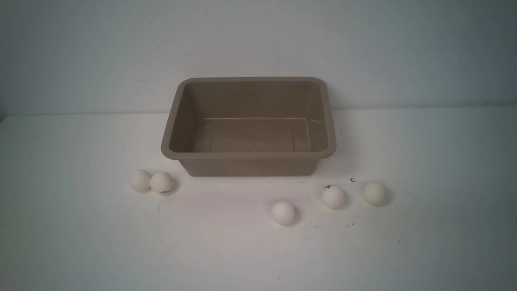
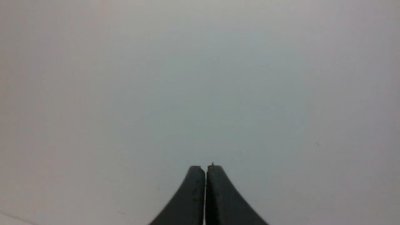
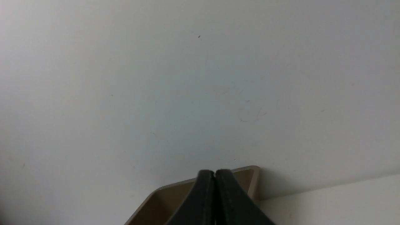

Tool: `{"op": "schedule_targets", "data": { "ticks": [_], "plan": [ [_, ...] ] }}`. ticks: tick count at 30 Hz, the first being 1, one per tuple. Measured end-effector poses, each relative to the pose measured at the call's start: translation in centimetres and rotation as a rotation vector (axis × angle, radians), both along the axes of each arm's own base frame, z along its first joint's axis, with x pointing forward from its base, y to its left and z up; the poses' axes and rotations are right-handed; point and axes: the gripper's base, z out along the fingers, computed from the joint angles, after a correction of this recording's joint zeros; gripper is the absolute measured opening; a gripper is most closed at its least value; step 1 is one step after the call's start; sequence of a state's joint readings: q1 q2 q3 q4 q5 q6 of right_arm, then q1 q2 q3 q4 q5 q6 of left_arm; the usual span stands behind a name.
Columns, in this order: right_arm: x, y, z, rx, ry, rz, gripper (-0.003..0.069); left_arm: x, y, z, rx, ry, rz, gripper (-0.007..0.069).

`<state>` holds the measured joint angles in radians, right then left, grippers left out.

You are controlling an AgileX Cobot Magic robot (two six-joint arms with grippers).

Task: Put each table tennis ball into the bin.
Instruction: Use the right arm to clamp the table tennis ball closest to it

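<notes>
The taupe-brown bin [image 1: 248, 155] stands in the middle of the white table with nothing inside it. Several table tennis balls lie in front of it: a touching pair at the left [image 1: 140, 180] [image 1: 161, 182], one near the centre [image 1: 283, 212], and two at the right [image 1: 333, 197] [image 1: 374, 193]. Neither arm shows in the front view. My left gripper [image 2: 205, 168] is shut and empty, facing plain wall. My right gripper [image 3: 215, 172] is shut and empty too, with a corner of the bin [image 3: 251, 179] behind its fingertips.
A pale wall [image 1: 258, 48] rises just behind the bin. Small dark specks [image 1: 352, 180] dot the table at the right, near the balls.
</notes>
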<state>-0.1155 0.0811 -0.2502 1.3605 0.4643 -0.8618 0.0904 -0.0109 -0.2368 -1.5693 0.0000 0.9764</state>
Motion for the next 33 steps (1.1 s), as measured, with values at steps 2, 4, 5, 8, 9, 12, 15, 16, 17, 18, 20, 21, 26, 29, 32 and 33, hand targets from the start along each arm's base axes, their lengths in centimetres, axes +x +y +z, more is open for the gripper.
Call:
{"op": "schedule_targets", "data": {
  "ticks": [2,4,5,8,9,12,15,16,17,18,20,21,26,29,32,33],
  "plan": [
    [0.6,0.1,-0.2,-0.017,0.042,0.015,-0.0016,-0.1,0.7,0.0,-0.08,-0.004,0.052,-0.0005],
    [1.6,0.4,-0.4,-0.093,0.119,0.057,-0.0016,-0.1,0.6,-0.1,-0.055,0.003,0.051,-0.0004],
    [2.1,0.6,-0.5,-0.147,0.167,0.09,-0.0016,0.1,0.3,0.0,0.001,0.012,0.022,-0.0004],
    [3.7,0.9,0.3,-0.282,0.279,0.167,-0.0015,1.1,-1.1,0.2,0.185,0.052,-0.087,-0.0004],
    [4.6,0.8,0.6,-0.316,0.322,0.185,-0.0014,1.8,-1.8,0.3,0.26,0.075,-0.15,-0.0004],
    [6.9,0.5,2.4,-0.414,0.384,0.209,-0.001,3.7,-2.5,0.8,0.353,0.15,-0.235,-0.0004],
    [10.8,-0.2,3.8,-0.498,0.466,0.218,-0.0008,6.6,-2.9,1.0,0.463,0.278,-0.3,-0.0004],
    [12.2,-0.5,4.2,-0.512,0.489,0.221,-0.0007,8.1,-2.9,0.8,0.509,0.348,-0.324,-0.0004],
    [13.0,-0.6,4.1,-0.514,0.511,0.226,-0.0006,8.4,-2.9,0.8,0.529,0.363,-0.329,-0.0004],
    [13.4,-0.6,4.2,-0.518,0.516,0.227,-0.0005,9.2,-2.9,0.7,0.542,0.394,-0.339,-0.0004],
    [15.6,-0.9,3.4,-0.514,0.579,0.245,-0.0001,10.9,-2.8,0.3,0.57,0.475,-0.371,-0.0004],
    [16.1,-1.0,3.1,-0.512,0.595,0.25,0.0001,11.4,-2.8,0.1,0.573,0.495,-0.38,-0.0004],
    [19.8,-0.4,-0.2,-0.552,0.735,0.32,0.0017,14.0,-3.0,-1.3,0.615,0.62,-0.471,-0.0004],
    [21.4,1.4,-2.0,-0.629,0.794,0.375,0.0021,15.0,-3.0,-1.9,0.645,0.667,-0.493,-0.0004],
    [23.0,4.0,-3.3,-0.723,0.839,0.414,0.0022,15.4,-2.9,-2.4,0.668,0.696,-0.504,-0.0003],
    [23.5,4.7,-3.6,-0.733,0.861,0.413,0.0022,15.4,-2.9,-2.5,0.673,0.702,-0.506,-0.0001]
  ]
}}
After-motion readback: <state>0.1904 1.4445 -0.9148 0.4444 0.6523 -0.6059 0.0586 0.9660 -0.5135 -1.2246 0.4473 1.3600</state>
